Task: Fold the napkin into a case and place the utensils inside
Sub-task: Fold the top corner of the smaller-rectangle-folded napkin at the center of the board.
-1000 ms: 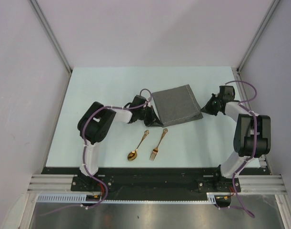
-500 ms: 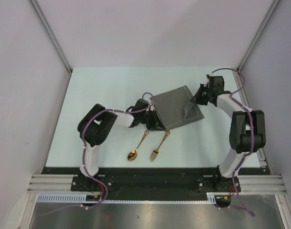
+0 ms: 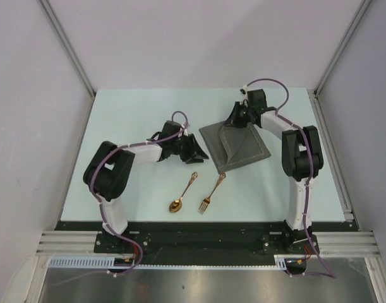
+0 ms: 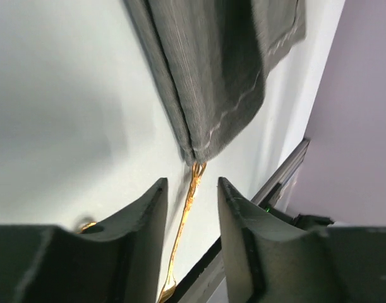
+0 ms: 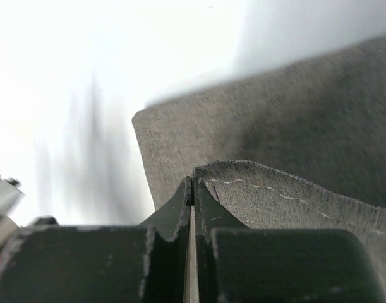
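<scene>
While the right jaws were pinched shut on a hemmed edge of the napkin (image 3: 240, 148) at its far corner, the left jaws stood part-way apart with nothing between them, low over the counter (image 3: 129, 120) just off the cloth's near-left edge. The napkin lay right of centre, partly folded, one layer over another, and the pinched flap was lifted off the layer beneath. The spoon (image 3: 182, 194) and fork (image 3: 211, 192) lay side by side nearer the arm bases, outside the cloth. The fork's handle tip was just beside the napkin's near corner; touching or not, could not tell.

Handling, as a judgement: the cloth looked soft, limp and light, with a matte weave that probably would not slip from a thin pinch. It would sag and drag the lower layer if pulled fast. The best hold was likely at a hem or corner, one layer only, with the other jaws pinning the fold line. The utensils looked rigid, slim and shiny, so probably slippery and lying flat; a grip across the mid-handle seemed safest
</scene>
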You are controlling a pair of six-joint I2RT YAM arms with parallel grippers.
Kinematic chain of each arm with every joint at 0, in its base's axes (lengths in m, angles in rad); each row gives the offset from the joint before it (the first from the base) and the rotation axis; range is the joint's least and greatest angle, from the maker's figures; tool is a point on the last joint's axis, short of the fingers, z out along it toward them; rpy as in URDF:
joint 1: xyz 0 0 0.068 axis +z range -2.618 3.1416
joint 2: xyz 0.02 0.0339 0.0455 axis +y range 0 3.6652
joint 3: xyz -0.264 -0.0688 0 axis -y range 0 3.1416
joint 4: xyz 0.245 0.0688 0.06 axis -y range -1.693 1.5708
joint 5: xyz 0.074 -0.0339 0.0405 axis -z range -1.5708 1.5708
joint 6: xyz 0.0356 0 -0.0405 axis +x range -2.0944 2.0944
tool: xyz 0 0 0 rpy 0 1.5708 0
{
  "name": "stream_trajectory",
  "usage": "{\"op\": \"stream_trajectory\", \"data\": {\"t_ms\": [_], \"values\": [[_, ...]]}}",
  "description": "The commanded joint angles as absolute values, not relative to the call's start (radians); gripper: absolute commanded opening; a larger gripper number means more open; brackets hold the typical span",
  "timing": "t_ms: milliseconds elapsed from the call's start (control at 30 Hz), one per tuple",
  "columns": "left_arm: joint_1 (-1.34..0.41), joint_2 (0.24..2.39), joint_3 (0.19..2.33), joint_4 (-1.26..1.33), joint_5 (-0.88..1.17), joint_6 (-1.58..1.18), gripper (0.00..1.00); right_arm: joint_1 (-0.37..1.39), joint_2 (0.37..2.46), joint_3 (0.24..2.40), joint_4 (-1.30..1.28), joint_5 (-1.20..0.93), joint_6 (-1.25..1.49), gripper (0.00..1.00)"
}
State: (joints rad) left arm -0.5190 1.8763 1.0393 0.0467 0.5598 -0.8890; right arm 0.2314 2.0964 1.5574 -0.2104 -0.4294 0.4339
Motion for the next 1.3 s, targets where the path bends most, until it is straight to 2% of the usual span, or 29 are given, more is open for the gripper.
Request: {"op": "stream_trajectory", "data": {"t_ms": [0,233,333,1000,1133,1267], "values": [[-0.425,1.819,1.031,0.096,0.567,-0.900,0.39,0.252,2.151,1.666,-0.192,-0.503,0.434,0.00],[-0.423,1.917,1.164,0.149,0.595,-0.968,0.17,0.279,2.224,1.739,-0.210,-0.549,0.431,0.00],[-0.433,1.933,1.151,0.201,0.591,-1.008,0.12,0.294,2.240,1.762,-0.218,-0.561,0.423,0.00],[-0.417,1.896,1.118,0.176,0.549,-0.997,0.08,0.319,2.341,1.856,-0.248,-0.610,0.417,0.04],[-0.414,1.907,1.141,0.176,0.543,-0.993,0.10,0.325,2.355,1.874,-0.261,-0.615,0.411,0.09],[-0.411,1.921,1.207,0.161,0.511,-0.922,0.13,0.333,2.359,1.890,-0.278,-0.624,0.400,0.18]]}}
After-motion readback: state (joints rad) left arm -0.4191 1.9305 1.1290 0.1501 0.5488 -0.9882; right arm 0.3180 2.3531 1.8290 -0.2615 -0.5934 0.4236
